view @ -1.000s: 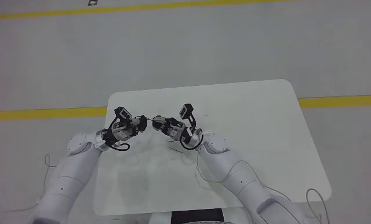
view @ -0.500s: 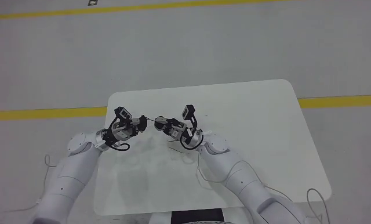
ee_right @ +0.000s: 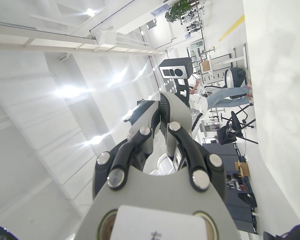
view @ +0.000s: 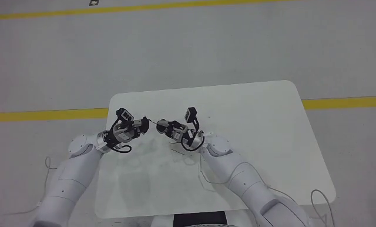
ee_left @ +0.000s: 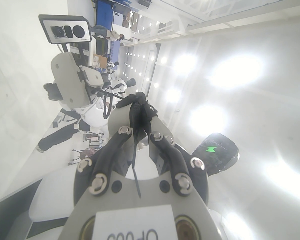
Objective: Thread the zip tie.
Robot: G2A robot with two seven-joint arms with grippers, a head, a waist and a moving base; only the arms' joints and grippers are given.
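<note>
Left gripper: clamped on black zip tie, tail running wristward in left wrist view. Right gripper: fingers pressed together, hold unclear

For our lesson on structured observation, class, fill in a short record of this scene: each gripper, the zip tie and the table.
Left gripper: shut on the zip tie, above the table
Right gripper: shut, tips facing the left gripper, close by
Zip tie: black, thin, tail trailing back toward the left wrist
Table: white, rounded corners
</note>
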